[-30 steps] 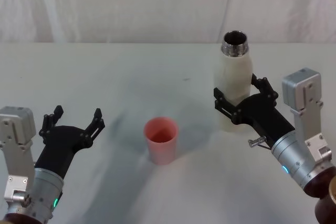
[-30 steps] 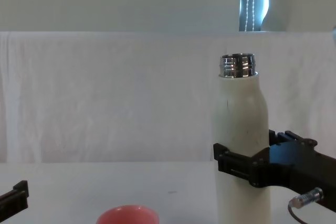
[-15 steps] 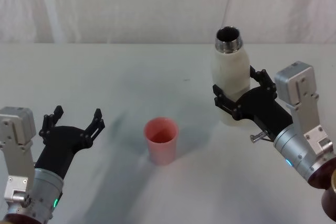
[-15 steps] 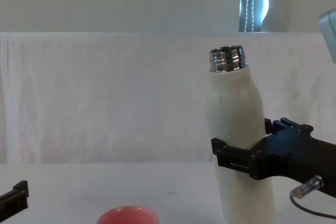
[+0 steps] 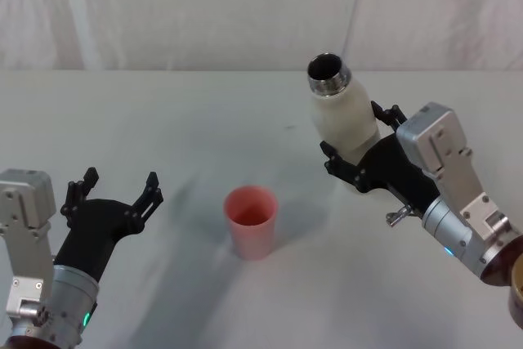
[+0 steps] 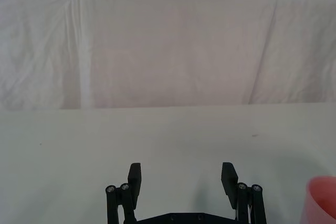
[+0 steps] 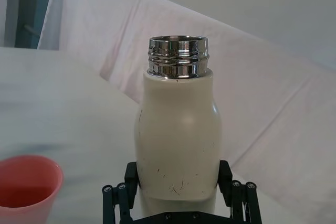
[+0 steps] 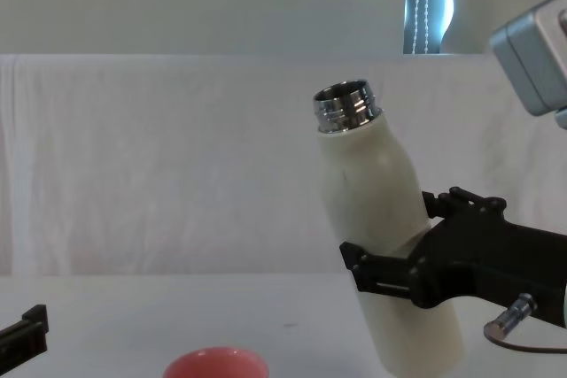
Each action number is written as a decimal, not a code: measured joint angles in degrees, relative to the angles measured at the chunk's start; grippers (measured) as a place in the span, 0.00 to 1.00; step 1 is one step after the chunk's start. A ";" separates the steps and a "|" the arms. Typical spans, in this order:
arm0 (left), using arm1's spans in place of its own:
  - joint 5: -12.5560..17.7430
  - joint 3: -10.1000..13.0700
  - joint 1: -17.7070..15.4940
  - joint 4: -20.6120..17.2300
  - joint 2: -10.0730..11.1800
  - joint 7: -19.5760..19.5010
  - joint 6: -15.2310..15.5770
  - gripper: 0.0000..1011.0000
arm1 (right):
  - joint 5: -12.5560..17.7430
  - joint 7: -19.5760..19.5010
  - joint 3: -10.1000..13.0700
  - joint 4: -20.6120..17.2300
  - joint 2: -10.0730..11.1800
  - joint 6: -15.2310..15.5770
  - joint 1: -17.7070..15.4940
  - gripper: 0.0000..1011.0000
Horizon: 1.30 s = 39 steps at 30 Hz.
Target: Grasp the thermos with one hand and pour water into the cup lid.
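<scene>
Tilted further toward the cup lid [image 5: 251, 220], the thermos [image 5: 343, 119] sits clamped between the right gripper's [image 5: 356, 158] jaws.

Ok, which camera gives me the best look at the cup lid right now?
The head view: the whole cup lid stands upright on the table, open rim showing. The chest view catches just its rim; both wrist views cut it off at the edge.

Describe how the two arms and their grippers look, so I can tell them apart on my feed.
Both match: black linkage fingers on the left gripper and right gripper, a black tapered hand, a silver wrist cylinder with a small green-blue light, and a grey box-shaped housing. A small metal stud juts out near the right wrist.
</scene>
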 joint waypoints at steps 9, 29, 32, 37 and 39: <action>0.00 0.00 0.00 0.00 0.00 0.00 0.00 0.99 | -2.94 -0.31 -0.75 -0.27 0.63 0.12 0.42 0.94; 0.00 0.00 0.00 0.00 0.00 0.00 0.00 0.99 | -11.05 -1.33 -3.16 -0.17 1.67 -0.28 1.15 0.94; 0.00 0.00 0.00 0.00 0.00 0.00 0.00 0.99 | -13.51 -1.86 -3.78 -0.15 2.03 0.00 1.46 0.94; 0.00 0.00 0.00 0.00 0.00 0.00 0.00 0.99 | -17.52 -2.35 -4.84 -0.15 2.54 0.72 1.78 0.94; 0.00 0.00 0.00 0.00 0.00 0.00 0.00 0.99 | -18.36 -2.37 -5.06 -0.15 2.65 0.82 1.86 0.94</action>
